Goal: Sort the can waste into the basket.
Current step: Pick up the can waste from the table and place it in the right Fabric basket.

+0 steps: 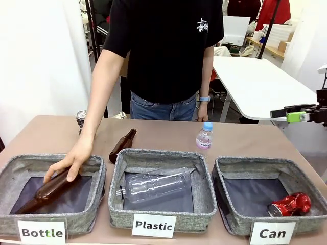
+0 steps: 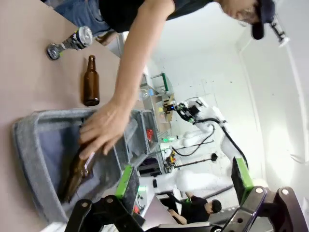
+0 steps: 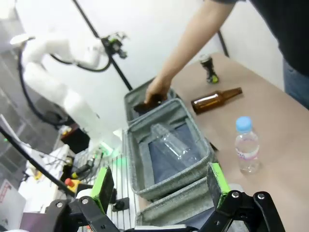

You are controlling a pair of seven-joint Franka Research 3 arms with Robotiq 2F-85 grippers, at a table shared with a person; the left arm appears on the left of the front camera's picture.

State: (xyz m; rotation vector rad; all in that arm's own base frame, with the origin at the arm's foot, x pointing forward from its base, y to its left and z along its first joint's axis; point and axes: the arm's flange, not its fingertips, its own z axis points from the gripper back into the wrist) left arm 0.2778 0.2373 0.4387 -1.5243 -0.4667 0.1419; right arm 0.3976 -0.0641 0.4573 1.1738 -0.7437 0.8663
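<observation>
At the far left, the left gripper [image 2: 183, 176] hangs off the tabletop [image 1: 163, 135] with its green pads wide apart and nothing between them. Below it lies the Bottle basket [image 1: 30, 161], where the person's hand [image 1: 71, 161] rests on a brown bottle [image 1: 46, 191].

Behind that forearm, at the tabletop's far left, stands the dark can [image 1: 80, 119], outside any basket. It looks crushed and thin-walled, so it should be light, springy along its folds and slick on the shiny metal. A hold across the crumpled waist, below the silver top, seems safest. Its markings are too small to read, and the arm covers part of it in the front view.

Next come a second brown bottle [image 1: 121, 145] lying on the tabletop, the Plastic basket [image 1: 153, 155] with a clear bottle [image 1: 156, 185] inside, and an upright water bottle [image 1: 204, 136].

On the right, the Can basket [image 1: 255, 166] already holds the red can [image 1: 289, 204], lying on its side in the near right corner. The basket wall hides its underside, and the label is cut by the picture's bottom edge.

The right gripper [image 3: 159, 186] is empty, its fingers spread. In the front view it sits at the right edge above the tabletop, well apart from the dark can, with the arm behind it cut off.
</observation>
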